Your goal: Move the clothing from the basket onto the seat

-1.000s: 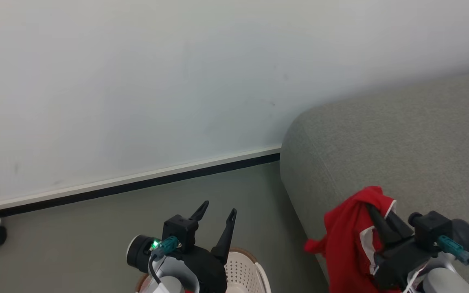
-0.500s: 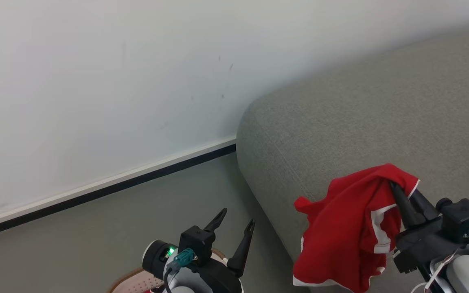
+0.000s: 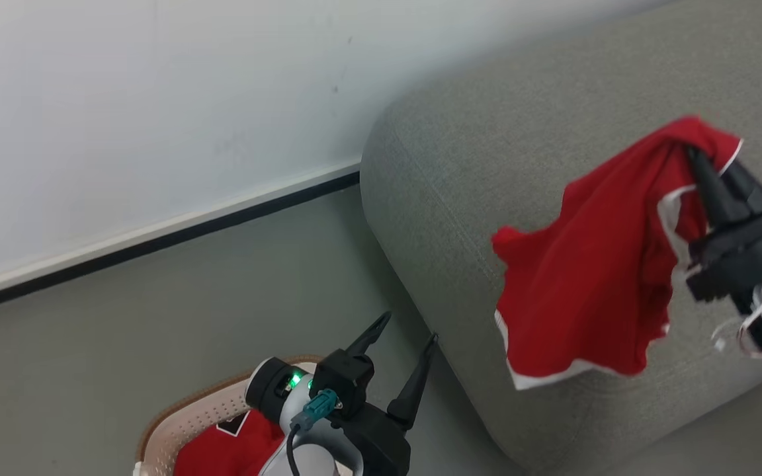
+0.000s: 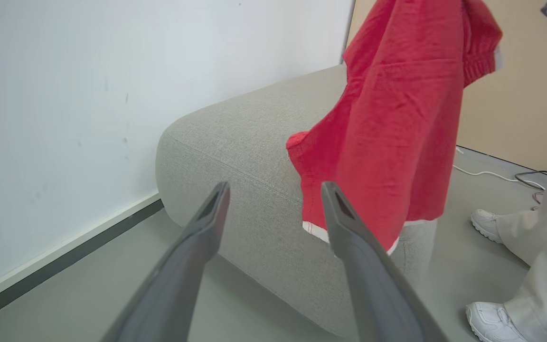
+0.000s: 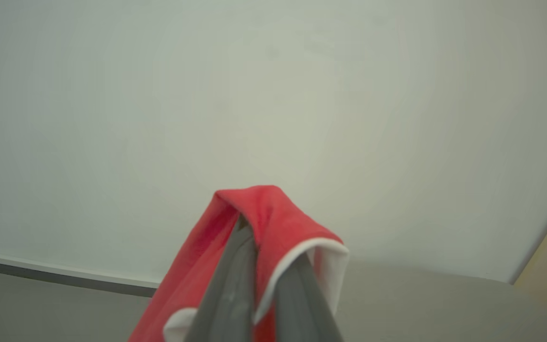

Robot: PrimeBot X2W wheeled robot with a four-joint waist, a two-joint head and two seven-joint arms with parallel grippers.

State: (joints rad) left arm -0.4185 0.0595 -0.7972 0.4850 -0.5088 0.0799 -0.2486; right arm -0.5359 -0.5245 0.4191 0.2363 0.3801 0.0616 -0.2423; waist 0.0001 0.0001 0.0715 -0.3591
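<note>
The task looks partly done. The right tool (image 3: 698,162) is clamped on a fold of a soft red garment with white trim (image 3: 592,277), which hangs below and to the left of it. The cloth is in the air over the rounded end of the large light grey woven-fabric sofa (image 3: 473,165) and is not yet laid on it. What is left, as I judge it, is lowering and releasing this piece, then fetching more. A second red garment with a dark collar (image 3: 235,449) lies in the cream perforated plastic basket with a brown rim (image 3: 182,410), just behind the left tool (image 3: 409,327). That tool is spread wide and holds nothing.

The left wrist view looks between the parted fingers of its tool (image 4: 276,186) and adds a person's white shoes (image 4: 487,223) and a cable (image 4: 492,173) on the floor past the sofa. The right wrist view alone shows the pinch up close, with red cloth (image 5: 264,209) folded over the closed fingertips.
</note>
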